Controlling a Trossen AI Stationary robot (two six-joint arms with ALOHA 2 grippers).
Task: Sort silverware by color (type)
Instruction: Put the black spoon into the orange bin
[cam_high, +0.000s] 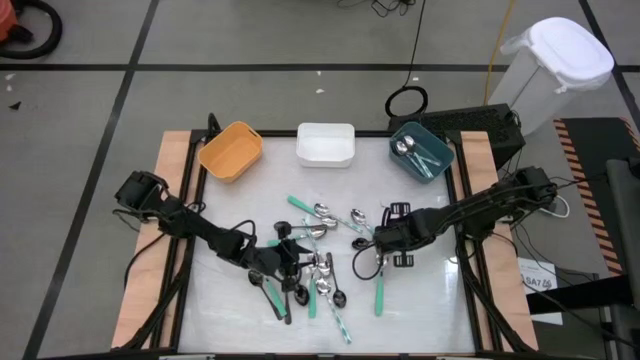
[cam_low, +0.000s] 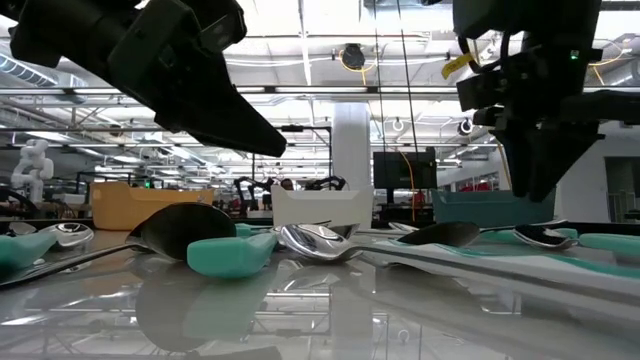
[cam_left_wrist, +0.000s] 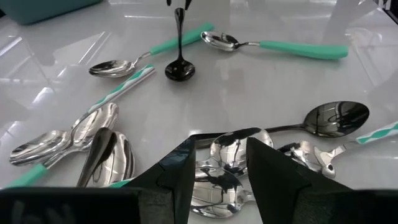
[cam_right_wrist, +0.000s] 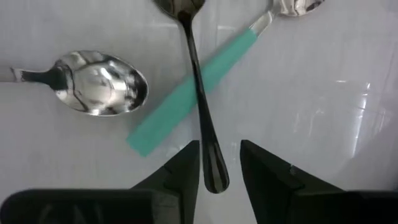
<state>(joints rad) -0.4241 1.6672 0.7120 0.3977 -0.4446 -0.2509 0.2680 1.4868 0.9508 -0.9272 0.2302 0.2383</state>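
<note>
Right gripper (cam_right_wrist: 214, 168) low over mid-counter, fingers parted, straddling the handle tip of a black-handled spoon (cam_right_wrist: 198, 81); nothing clamped yet. That handle lies across a mint-green handle (cam_right_wrist: 186, 93), so close squarely on the dark tip and lift straight up to avoid dragging the green one. Left gripper (cam_left_wrist: 217, 165) also spread, empty, hovering over the spoon pile (cam_high: 310, 265) toward the near edge. Teal bin (cam_high: 421, 150) at far right corner already holds spoons; orange bin (cam_high: 231, 151) and white bin (cam_high: 326, 143) look empty

Mint-green, black and silver spoons (cam_high: 318, 262); orange bin (cam_high: 231, 151), white bin (cam_high: 326, 144), teal bin (cam_high: 421, 151)
</note>
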